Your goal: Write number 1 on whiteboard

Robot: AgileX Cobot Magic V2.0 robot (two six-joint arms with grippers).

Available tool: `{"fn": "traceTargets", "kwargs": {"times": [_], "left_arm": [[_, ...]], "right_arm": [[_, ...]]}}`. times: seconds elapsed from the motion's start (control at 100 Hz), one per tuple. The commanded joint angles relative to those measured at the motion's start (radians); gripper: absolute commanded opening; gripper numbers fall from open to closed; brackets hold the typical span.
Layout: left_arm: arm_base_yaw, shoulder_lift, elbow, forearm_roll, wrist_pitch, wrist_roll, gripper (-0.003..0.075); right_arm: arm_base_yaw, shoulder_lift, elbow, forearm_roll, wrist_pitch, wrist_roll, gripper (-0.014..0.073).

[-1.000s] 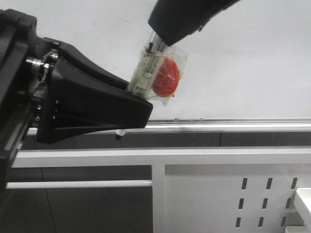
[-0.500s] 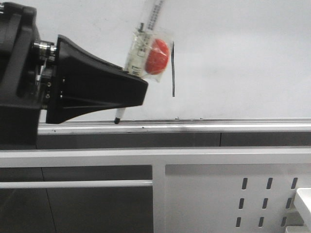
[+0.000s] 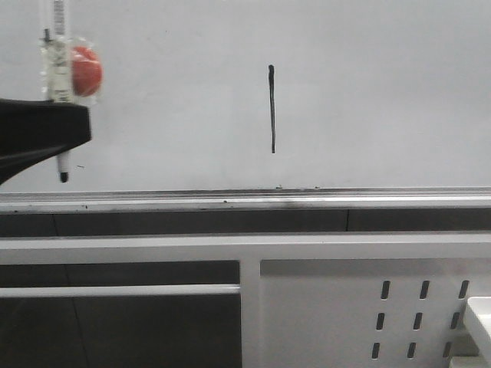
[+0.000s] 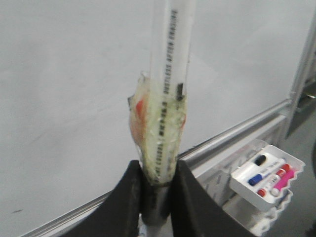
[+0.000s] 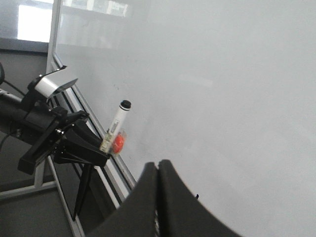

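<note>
Your left end effector (image 3: 46, 142) sits at the far left of the front view, pinching the marker (image 3: 60, 84) upright w/ its black tip pointing down, just above the silver tray rail (image 3: 307, 198). In the left wrist view the two black fingers (image 4: 127, 197) clamp the marker barrel (image 4: 168, 74) on both sides. Clear crinkled tape wraps the barrel and binds a red ball (image 3: 86, 70) to it.

The number 1 (image 3: 271, 109) is on the whiteboard (image 3: 383, 92): a thin black vertical stroke near the board's middle in the front view, well apart from the marker tip, which is off to its left.

Black print runs along the barrel; it looks like "DUSTLESS AFTER ERASING" but it's blurred, so you can't rely on that reading.

Your right end effector (image 5: 159, 170) has its fingers pressed together w/ nothing between them, near the board; it's not in the front view.

Below the rail in the left wrist view, a white tray (image 4: 266, 173) holds several markers: black, blue, red and pink caps. The white perforated panel (image 3: 368, 314) shows lower right in the front view.
</note>
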Motion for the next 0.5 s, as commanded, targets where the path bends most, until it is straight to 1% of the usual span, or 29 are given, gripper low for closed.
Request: {"fn": "traceTargets", "kwargs": {"times": [0.0, 0.11, 0.22, 0.34, 0.49], "left_arm": [[-0.007, -0.017, 0.029, -0.126, -0.132, 0.038, -0.0020], [-0.007, 0.006, 0.044, -0.142, -0.159, 0.068, -0.0020], [-0.007, 0.042, 0.044, -0.163, -0.245, 0.068, -0.0020], [-0.007, 0.099, 0.044, -0.230, -0.291, 0.068, -0.0020], [-0.007, 0.152, 0.022, -0.206, -0.298, 0.066, -0.0020]], "right_arm": [[-0.025, -0.053, 0.055, -0.006, -0.151, 0.007, -0.0058], [-0.090, -0.108, 0.155, -0.002, -0.253, 0.008, -0.0058], [-0.164, -0.128, 0.233, 0.028, -0.328, 0.008, -0.0058], [-0.211, -0.128, 0.261, 0.070, -0.335, 0.008, -0.0059], [-0.216, -0.128, 0.262, 0.069, -0.339, 0.008, -0.0059]]}}
